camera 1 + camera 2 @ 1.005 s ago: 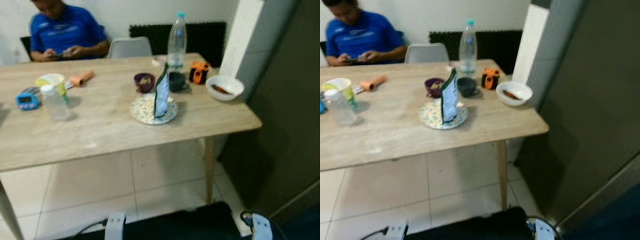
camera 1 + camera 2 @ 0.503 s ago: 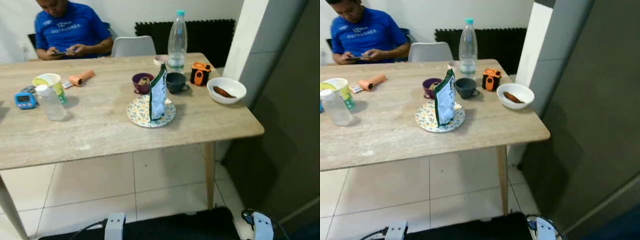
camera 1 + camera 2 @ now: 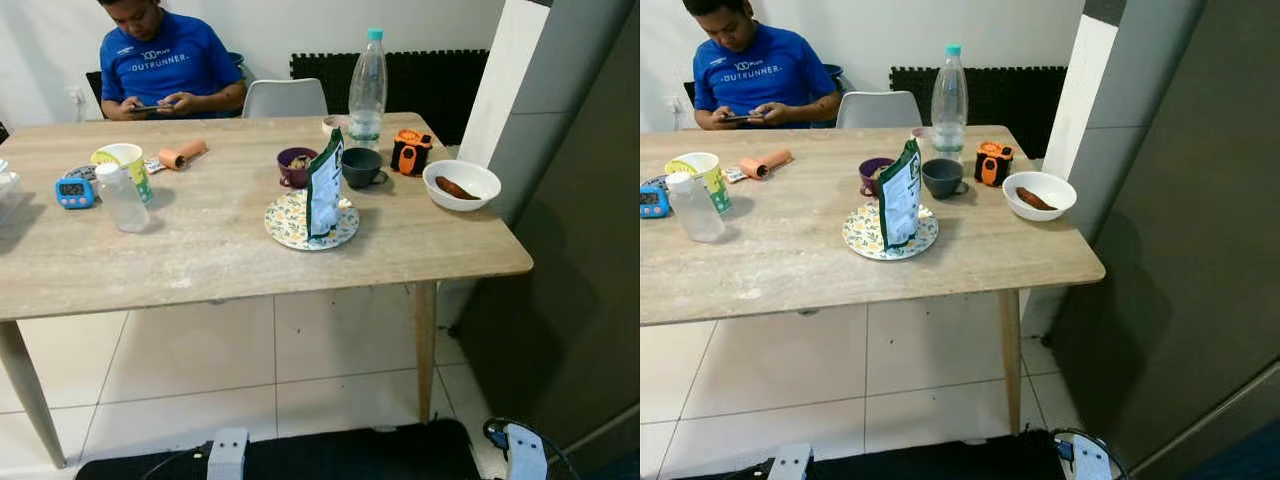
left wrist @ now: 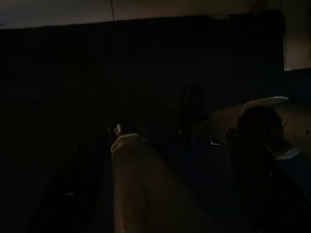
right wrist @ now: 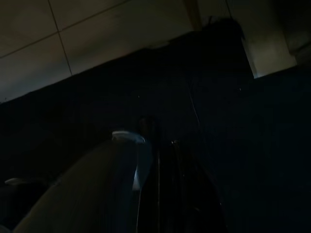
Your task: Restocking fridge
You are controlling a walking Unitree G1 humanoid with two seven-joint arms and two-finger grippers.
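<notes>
A green snack pouch [image 3: 324, 185] stands upright on a patterned plate [image 3: 290, 226] near the middle of a wooden table [image 3: 200, 265]. Behind it sit a purple bowl [image 3: 295, 166], a dark grey cup [image 3: 360, 167], a clear water bottle [image 3: 367, 90] and an orange gadget [image 3: 410, 152]. A white bowl [image 3: 461, 184] holding brown food rests by the table's right end. The dark grey fridge side [image 3: 1200, 250] rises at the right. My left gripper [image 4: 170, 194] and right gripper [image 5: 165, 194] are moving in deep shade, low beside my body.
A person in a blue shirt [image 3: 165, 65] sits at the far side looking at a phone, next to a white chair [image 3: 285, 97]. On the left of the table are a small plastic bottle [image 3: 120, 197], a yellow-green cup [image 3: 122, 162], a blue timer [image 3: 74, 191] and an orange roll [image 3: 183, 154]. White tiled floor [image 3: 200, 370] lies under the table.
The whole picture has shifted and sharpened as my head camera moved, and the table now sits slightly lower and more to the right. Nothing on the table has moved.
</notes>
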